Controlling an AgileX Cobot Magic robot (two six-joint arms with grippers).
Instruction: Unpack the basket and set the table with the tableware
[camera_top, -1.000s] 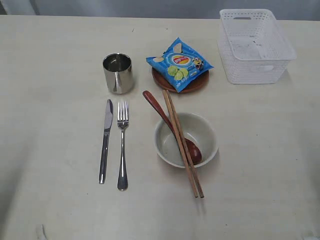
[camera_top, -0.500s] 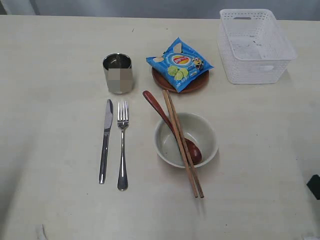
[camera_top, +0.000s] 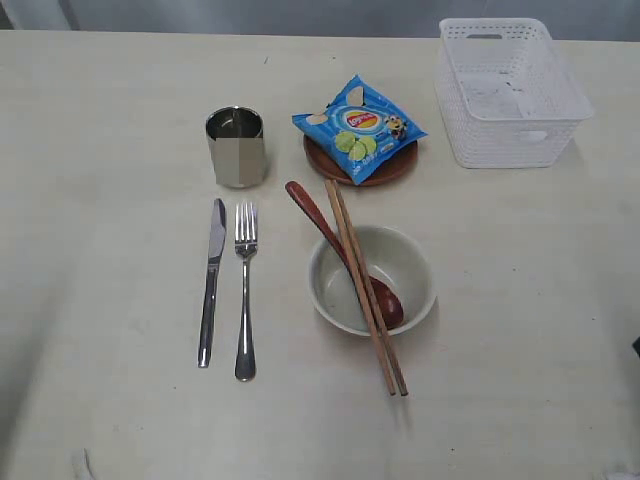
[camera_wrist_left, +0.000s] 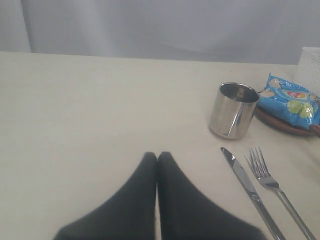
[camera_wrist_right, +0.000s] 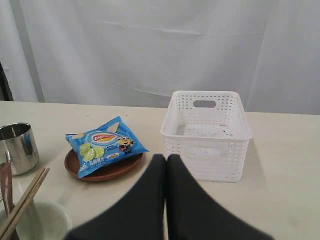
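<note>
The white basket (camera_top: 505, 145) stands empty at the table's (camera_top: 110, 120) far right. Laid out on the table are the steel cup (camera_top: 236, 147), knife (camera_top: 211, 280) and fork (camera_top: 245, 290). The cream bowl (camera_top: 420, 270) holds the wooden spoon (camera_top: 318, 215), and the chopsticks (camera_top: 365, 290) rest across its rim. A small brown plate (camera_top: 385, 170) lies behind the bowl. My left gripper (camera_wrist_left: 157, 155) is shut and empty, over bare table short of the knife (camera_wrist_left: 245, 177) and cup (camera_wrist_left: 232, 111). My right gripper (camera_wrist_right: 166, 157) is shut and empty, short of the basket (camera_wrist_right: 205, 145).
A blue chip bag (camera_top: 358, 125) lies on the brown plate. Neither gripper shows in the exterior view, apart from a dark sliver at the right edge (camera_top: 637, 346). A pale curtain hangs behind the table.
A dark piece of the right arm showed at the right edge of the exterior view half a second ago and has nearly left it. The tableware has not moved.
</note>
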